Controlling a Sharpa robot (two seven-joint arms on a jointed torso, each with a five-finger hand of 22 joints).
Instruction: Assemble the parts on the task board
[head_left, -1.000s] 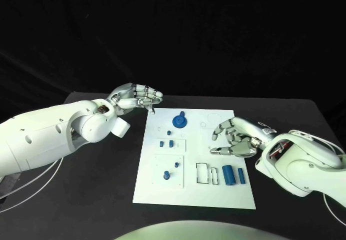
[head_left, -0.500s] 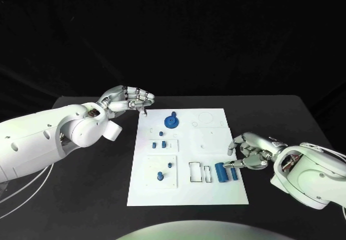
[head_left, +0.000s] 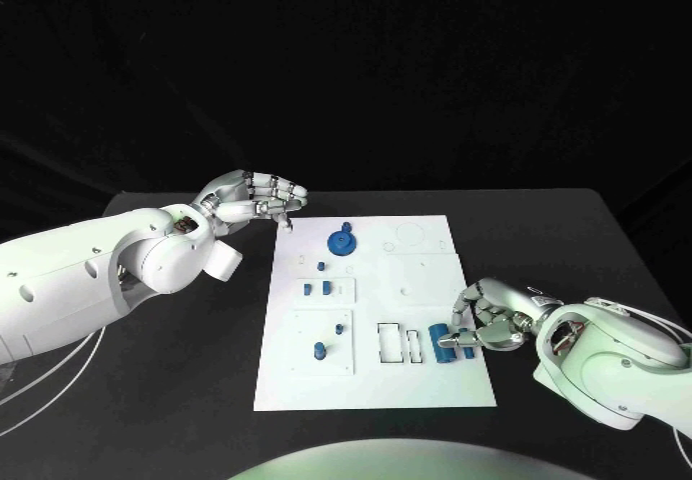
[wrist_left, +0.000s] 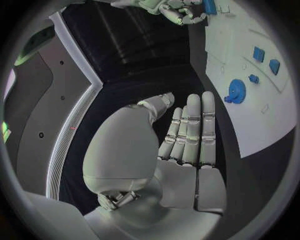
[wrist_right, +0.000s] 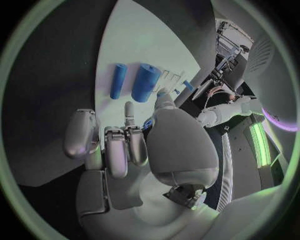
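A black counter (head_left: 173, 400) is carrying the white task board (head_left: 375, 390). The left hand (head_left: 260, 195) is hovering off the board's far corner, fingers curled on nothing. The right hand (head_left: 483, 318) has moved above the two blue cylinders (head_left: 450, 343); whether its fingers are gripping one, I cannot tell.

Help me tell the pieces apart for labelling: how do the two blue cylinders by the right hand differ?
The thick blue cylinder is wider and a little longer than the thin blue cylinder. The thick one lies farther in on the white board, next to the empty rectangular outlines; the thin one lies nearer the board's right edge, closest to the right hand. Both are blue, lie flat, and lie parallel, side by side.
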